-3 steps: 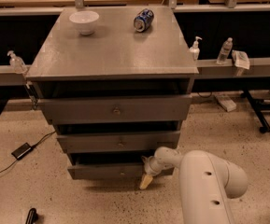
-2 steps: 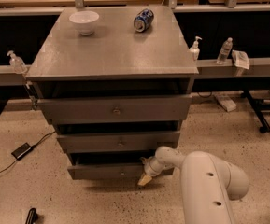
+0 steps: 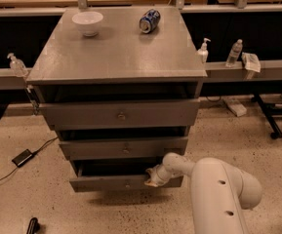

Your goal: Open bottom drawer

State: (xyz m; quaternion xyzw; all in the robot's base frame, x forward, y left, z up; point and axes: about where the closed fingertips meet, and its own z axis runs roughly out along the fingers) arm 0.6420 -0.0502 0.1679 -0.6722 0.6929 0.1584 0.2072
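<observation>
The bottom drawer [image 3: 106, 183] is the lowest grey front of the cabinet, with a small round knob [image 3: 127, 183] at its centre. It stands slightly out, with a dark gap above its top edge. My gripper [image 3: 153, 178] is at the drawer front, just right of the knob, by the top edge. My white arm [image 3: 218, 189] reaches in from the lower right and hides the drawer's right end. The middle drawer [image 3: 96, 148] and the top drawer [image 3: 82, 114] sit above it, each also a little out.
On the cabinet top are a white bowl [image 3: 87, 23] and a blue can [image 3: 149, 20] lying on its side. Bottles [image 3: 233, 53] stand on the rail behind. A black adapter with a cable [image 3: 22, 157] lies on the floor at the left.
My gripper has closed at the drawer front's top edge. The drawer itself has barely moved.
</observation>
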